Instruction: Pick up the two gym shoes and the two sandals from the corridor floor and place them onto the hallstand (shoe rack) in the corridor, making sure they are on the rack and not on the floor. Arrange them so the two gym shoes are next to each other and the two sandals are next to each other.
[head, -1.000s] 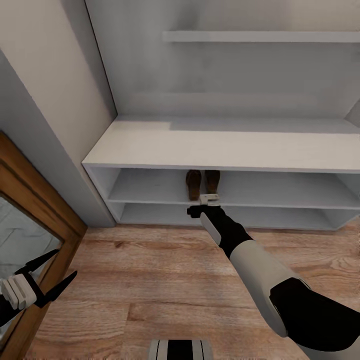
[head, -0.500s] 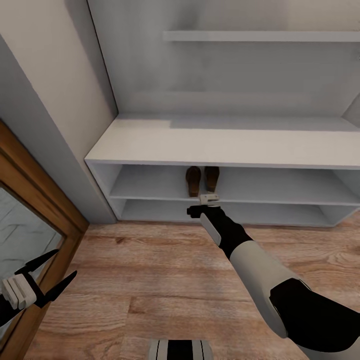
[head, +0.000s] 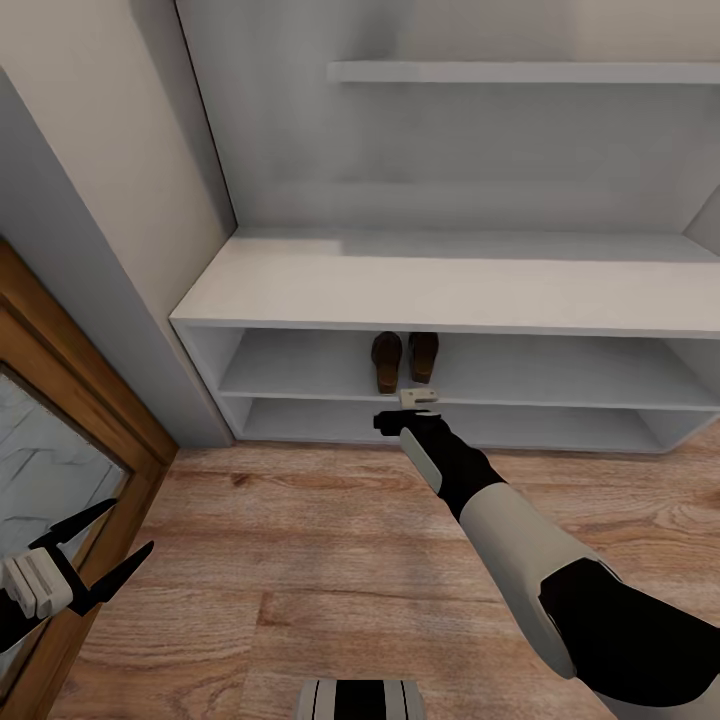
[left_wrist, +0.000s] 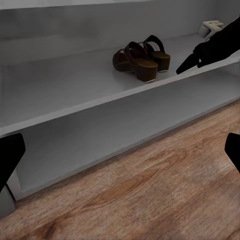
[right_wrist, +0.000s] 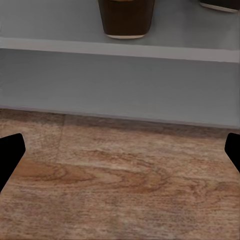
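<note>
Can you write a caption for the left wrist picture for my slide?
Two brown sandals sit side by side on the rack's upper tier, the right hand beside them.

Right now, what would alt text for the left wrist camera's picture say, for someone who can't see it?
Two dark brown sandals sit side by side on the upper tier of a white-grey shoe rack. The robot's black right arm reaches in beside them, above a wood-plank floor.
</note>
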